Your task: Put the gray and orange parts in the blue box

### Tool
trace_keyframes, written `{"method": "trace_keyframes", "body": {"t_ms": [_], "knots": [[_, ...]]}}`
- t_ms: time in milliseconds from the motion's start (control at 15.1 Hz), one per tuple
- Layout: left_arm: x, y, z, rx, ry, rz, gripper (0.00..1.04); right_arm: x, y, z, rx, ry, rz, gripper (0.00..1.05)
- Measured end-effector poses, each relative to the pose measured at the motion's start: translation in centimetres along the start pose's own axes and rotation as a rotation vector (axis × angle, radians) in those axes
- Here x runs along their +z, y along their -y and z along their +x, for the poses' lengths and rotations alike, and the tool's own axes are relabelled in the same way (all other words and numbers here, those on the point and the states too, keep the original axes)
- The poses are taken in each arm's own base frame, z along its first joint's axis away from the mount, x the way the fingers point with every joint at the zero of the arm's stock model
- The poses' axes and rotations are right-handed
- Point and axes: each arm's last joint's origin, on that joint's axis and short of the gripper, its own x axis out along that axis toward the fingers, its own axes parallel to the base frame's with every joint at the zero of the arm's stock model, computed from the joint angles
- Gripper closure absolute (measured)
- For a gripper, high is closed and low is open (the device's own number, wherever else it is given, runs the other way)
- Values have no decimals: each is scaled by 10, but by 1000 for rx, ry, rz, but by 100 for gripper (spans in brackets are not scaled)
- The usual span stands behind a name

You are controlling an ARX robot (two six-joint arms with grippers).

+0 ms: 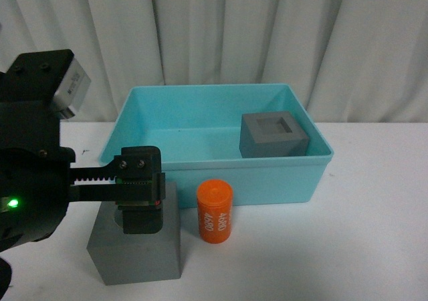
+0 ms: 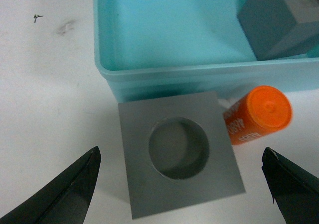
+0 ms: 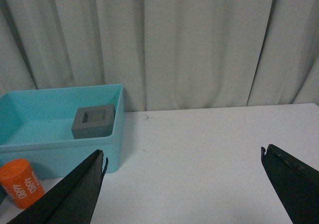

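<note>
Left pincer point(image 2: 180, 153), jaws wide apart, hangs over the round-recess gray cube point(image 1: 140, 254) on the worktop point(image 1: 374, 234); the orange cylinder point(image 1: 215, 211) stands at the cube's 3 o'clock, both outside the blue box point(image 1: 267, 180). The square-recess gray cube point(image 1: 273, 135) sits inside the box toward 4 o'clock; right pincer point(image 3: 183, 154) likewise open.

The left arm point(image 1: 30, 180) was matte black and blocky, with a small green light point(image 1: 11, 203) glowing on its side. A silver-grey box point(image 1: 72, 87) with a black top sat on its wrist. The left gripper point(image 1: 142, 214) bore a toothed black rack point(image 1: 93, 175), two screws point(image 1: 141, 158) in its carriage and a thin red mark point(image 1: 159, 201) along one edge. Its fingers point(image 2: 70, 194) were black, smooth and blunt at the ends. The right gripper point(image 3: 182, 154) had the same fingers point(image 3: 75, 194).
</note>
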Motion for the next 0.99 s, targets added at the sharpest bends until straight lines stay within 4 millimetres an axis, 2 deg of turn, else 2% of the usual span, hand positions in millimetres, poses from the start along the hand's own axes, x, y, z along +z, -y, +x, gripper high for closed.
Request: {"method": "trace_keyframes", "body": {"t_ms": [264, 330, 529, 793, 925, 991], "knots": [[1, -4, 35, 129, -58, 67, 7, 0, 0, 0, 0, 0, 0, 6], [-4, -6, 44, 145, -96, 80, 7, 0, 0, 0, 0, 0, 0, 6], [-13, -4, 54, 153, -143, 104, 7, 0, 0, 0, 0, 0, 0, 6], [-13, -5, 58, 160, -153, 118, 7, 0, 0, 0, 0, 0, 0, 6], [-13, -6, 59, 156, -160, 116, 24, 0, 0, 0, 0, 0, 0, 6], [-13, -5, 58, 151, -162, 120, 37, 0, 0, 0, 0, 0, 0, 6]]}}
